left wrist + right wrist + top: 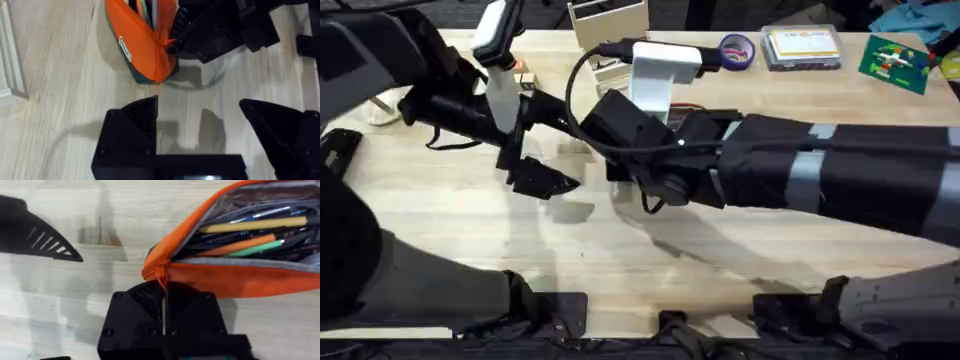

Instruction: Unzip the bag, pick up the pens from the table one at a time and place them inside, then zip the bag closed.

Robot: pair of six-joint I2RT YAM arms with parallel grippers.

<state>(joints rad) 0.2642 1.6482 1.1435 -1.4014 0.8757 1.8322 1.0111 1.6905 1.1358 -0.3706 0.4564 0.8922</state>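
The orange pencil pouch [240, 275] lies on the wooden table [620, 270] with its zipper open; in the right wrist view its long axis runs from frame centre toward the right edge. Inside lie one orange pen [240, 245] and one green pen [255, 249], parallel to that axis, among other pens. The right gripper [164, 312] is closed, fingers together, at the pouch's gathered end. The left gripper [210, 125] stands wide open and empty, just beside the pouch [142, 45] at upper centre.

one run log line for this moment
stage: zip closing | bag: open, pens inside | right hand: shut at bag's end | left hand: open, empty, beside bag
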